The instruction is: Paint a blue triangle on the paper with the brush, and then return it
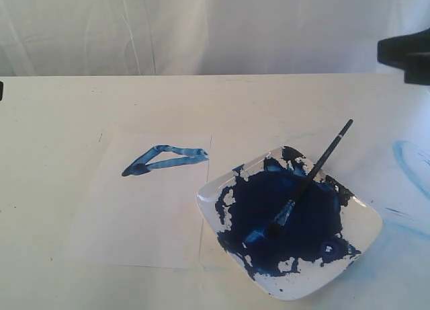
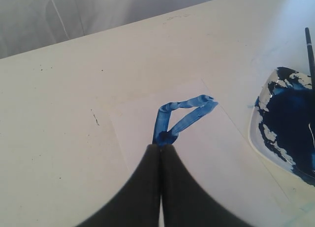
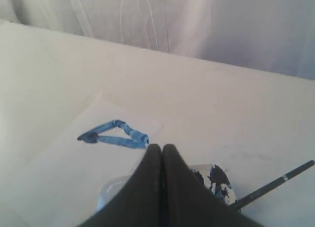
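Right hand (image 3: 158, 147): fingers pressed flat together, nothing between them. It hangs high off to the right of the plate (image 1: 363, 236), well clear of the paint. Left hand (image 2: 161, 147): likewise clenched and empty, poised off to the left of the paper (image 1: 148, 222), with its tip lined up on the dark pointed end of the blue triangle (image 1: 164, 159). I judge that it is raised off the sheet, though the wrist view alone does not settle that.

Brush (image 1: 316, 172): lies loose in the plate. Its bristles rest in the dark-blue pool and its black handle leans out over the far rim. Resting this way, the wet tip stays off the surface (image 1: 54, 155) and the handle is free to pick up again.

Triangle: a closed, uneven outline near the paper's far edge, with the long point toward the left arm's side. The paper lies flat, and its right edge is just at the plate's corner. Whether the two overlap, I cannot tell.

A pale-blue smear (image 1: 410, 159) shows on the surface beyond the plate, on the right arm's side.

Judgement: painting done and brush returned. Both hands hold off, probably to avoid dragging wet paint.
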You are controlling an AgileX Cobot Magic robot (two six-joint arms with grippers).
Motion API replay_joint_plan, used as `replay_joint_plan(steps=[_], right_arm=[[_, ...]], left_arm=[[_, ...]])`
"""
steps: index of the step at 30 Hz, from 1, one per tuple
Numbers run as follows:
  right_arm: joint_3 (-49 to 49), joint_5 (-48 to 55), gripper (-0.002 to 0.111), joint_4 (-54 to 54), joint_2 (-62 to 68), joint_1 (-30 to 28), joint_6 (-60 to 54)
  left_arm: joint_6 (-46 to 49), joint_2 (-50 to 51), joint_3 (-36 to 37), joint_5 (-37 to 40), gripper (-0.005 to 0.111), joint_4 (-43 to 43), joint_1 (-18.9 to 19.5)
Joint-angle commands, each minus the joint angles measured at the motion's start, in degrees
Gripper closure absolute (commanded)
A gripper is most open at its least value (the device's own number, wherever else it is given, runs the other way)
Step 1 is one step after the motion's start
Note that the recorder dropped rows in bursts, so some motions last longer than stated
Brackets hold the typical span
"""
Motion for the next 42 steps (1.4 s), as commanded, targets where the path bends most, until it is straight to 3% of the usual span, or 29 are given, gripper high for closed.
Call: replay_joint_plan(steps=[1,7,15,19,28,35,42], right_arm=[[0.12,-0.14,0.108,-0.01,-10.72,0.09,7.33],[0.12,-0.41,0.108,-0.26,-24.36,0.09,26.10],[0.12,-1.26,0.108,-0.93,-26.99,0.09,29.83],[0.16,-1.56,0.108,-10.90,-27.09,0.09,33.87],[9.07,-16.14,0.108,-45.05,-31.92,0.09,63.50],[20.53,-26.41,0.108,-56.67,-36.89,0.09,64.43],[31.30,-29.76,0.108,-59.95,-39.02,0.09,63.65]], left_arm=[[-0.59,-0.41,-0.03,0.97,0.107,-0.76,-0.37],[-0.59,-0.41,-0.03,0.97,0.107,-0.76,-0.37],[-0.59,-0.41,-0.03,0.97,0.107,-0.76,-0.37],[-0.59,-0.41,-0.03,0.97,0.107,-0.76,-0.37],[-0.59,-0.41,-0.03,0.97,0.107,-0.76,-0.37],[-0.59,-0.41,-0.03,0.97,0.107,-0.76,-0.37],[-0.59,-0.41,-0.03,0.97,0.107,-0.76,-0.37]])
